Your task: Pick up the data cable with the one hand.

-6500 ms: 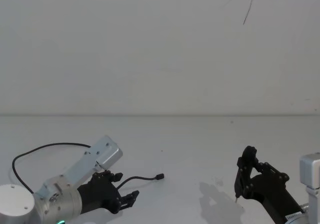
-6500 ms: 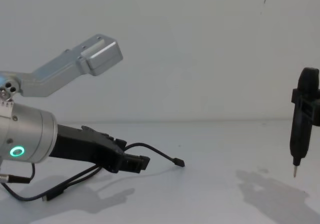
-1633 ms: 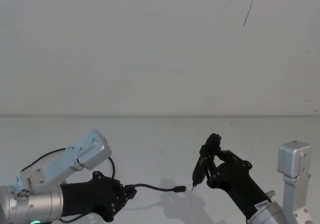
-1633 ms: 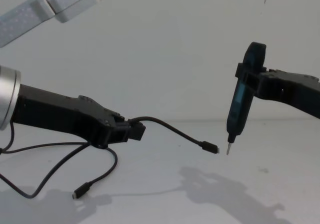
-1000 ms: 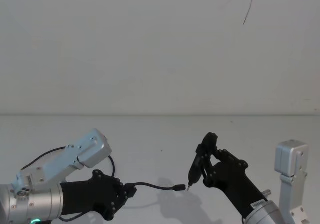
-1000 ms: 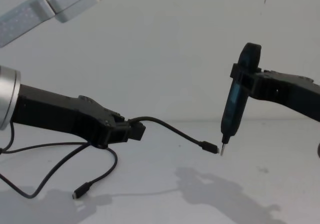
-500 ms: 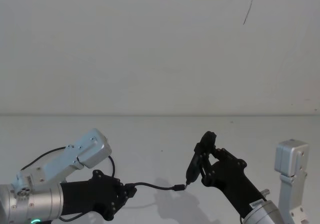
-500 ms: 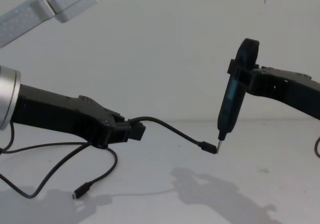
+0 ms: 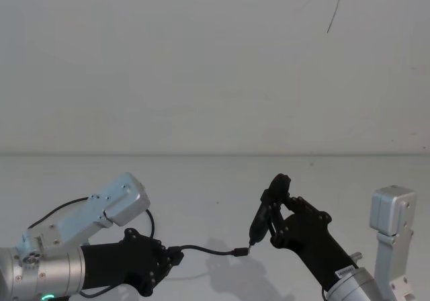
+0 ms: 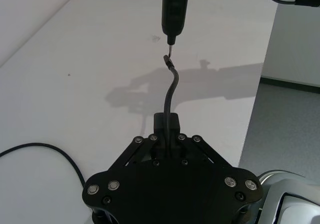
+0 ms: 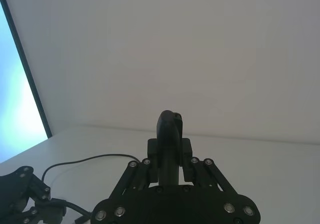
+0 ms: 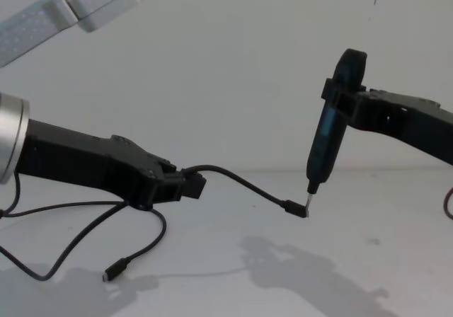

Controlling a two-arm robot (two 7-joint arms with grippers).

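Observation:
The data cable (image 12: pixel 237 182) is a thin black cord. My left gripper (image 12: pixel 192 185), black with two jaws, is shut on it above the white table. One plug (image 12: pixel 296 209) juts out to the right in the air; the other plug (image 12: pixel 113 271) lies on the table below. In the left wrist view the cable (image 10: pixel 171 91) rises from the left gripper (image 10: pixel 166 121). My right gripper (image 12: pixel 347 98) is shut on a dark pen-like screwdriver (image 12: pixel 327 143). The tool's tip touches the raised plug. In the head view the left gripper (image 9: pixel 173 256) and the plug (image 9: pixel 240 252) sit left of the screwdriver (image 9: pixel 262 222).
A thicker black wire (image 9: pixel 60 203) loops from the silver left arm. Silver camera brackets stand over the left arm (image 9: pixel 124 197) and the right arm (image 9: pixel 393 224). The table's edge (image 10: pixel 255 99) runs near the left gripper. A white wall stands behind the table.
The right arm has brought the screwdriver leftward until its tip meets the cable's free plug. The left gripper, which lifted the cable off the table earlier, holds still.

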